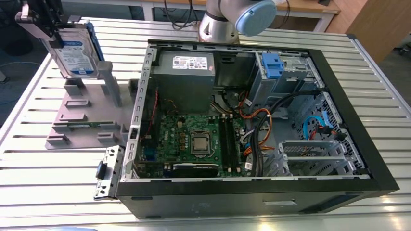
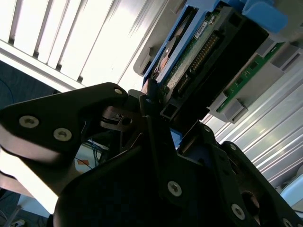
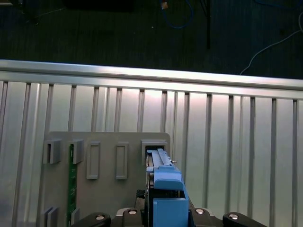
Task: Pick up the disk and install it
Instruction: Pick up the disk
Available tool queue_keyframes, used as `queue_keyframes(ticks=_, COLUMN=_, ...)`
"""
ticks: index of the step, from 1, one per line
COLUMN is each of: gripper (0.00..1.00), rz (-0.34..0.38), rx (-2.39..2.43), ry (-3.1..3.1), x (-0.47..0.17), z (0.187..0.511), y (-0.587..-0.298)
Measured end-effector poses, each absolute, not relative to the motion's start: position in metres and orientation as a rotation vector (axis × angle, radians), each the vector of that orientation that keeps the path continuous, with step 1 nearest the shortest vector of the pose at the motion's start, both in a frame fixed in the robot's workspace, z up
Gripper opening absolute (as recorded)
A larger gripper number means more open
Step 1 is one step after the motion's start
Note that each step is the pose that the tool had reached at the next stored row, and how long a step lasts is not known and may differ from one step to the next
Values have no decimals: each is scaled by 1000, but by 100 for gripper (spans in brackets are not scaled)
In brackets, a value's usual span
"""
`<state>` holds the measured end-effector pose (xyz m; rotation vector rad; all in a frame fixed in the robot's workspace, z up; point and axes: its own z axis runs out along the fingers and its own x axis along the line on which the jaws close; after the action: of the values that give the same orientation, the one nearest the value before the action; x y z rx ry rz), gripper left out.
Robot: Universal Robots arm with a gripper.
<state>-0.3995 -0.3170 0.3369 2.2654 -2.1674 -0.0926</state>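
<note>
Exterior view: gripper [image 1: 50, 34] sits at upper left of frame, clamped shut on the disk [image 1: 74, 54]. The disk is held upright w/ its label facing the camera, over the grey rack [image 1: 83, 120] on the counter [image 1: 51, 192]. Its lower edge looks just above the rack slots; can't tell if it's fully clear. In the second wrist view the black fingers [image 2: 147, 109] pinch the disk's edge. The open PC case [image 1: 359, 159] fills frame centre, and the bay w/ a blue clip [image 1: 273, 65] is at its upper right, well apart from the disk. So the pick looks done or nearly so; the install isn't done.
</note>
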Motion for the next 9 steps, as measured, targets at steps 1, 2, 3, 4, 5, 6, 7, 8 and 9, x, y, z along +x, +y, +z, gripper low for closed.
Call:
queue_keyframes(ticks=1, gripper=37, rz=-93, rx=2265, ry=-2167, x=-400, z=337, y=-317)
queue_keyframes(ticks=2, gripper=37, rz=-93, rx=2265, ry=-2167, x=-400, z=338, y=-317)
queue_keyframes(ticks=3, gripper=37, rz=-93, rx=2265, ry=-2167, x=-400, z=338, y=-317)
queue_keyframes(ticks=4, gripper=37, rz=-93, rx=2265, ry=-2167, x=-400, z=338, y=-317)
queue_keyframes(ticks=5, gripper=37, rz=-93, rx=2265, ry=-2167, x=-400, z=338, y=-317)
queue_keyframes(ticks=6, gripper=37, rz=-93, rx=2265, ry=-2167, x=-400, z=339, y=-317)
queue_keyframes(ticks=7, gripper=37, rz=-93, rx=2265, ry=-2167, x=-400, z=339, y=-317)
queue_keyframes(ticks=8, gripper=37, rz=-93, rx=2265, ry=-2167, x=-400, z=340, y=-317)
queue_keyframes(ticks=9, gripper=37, rz=-93, rx=2265, ry=-2167, x=-400, z=340, y=-317)
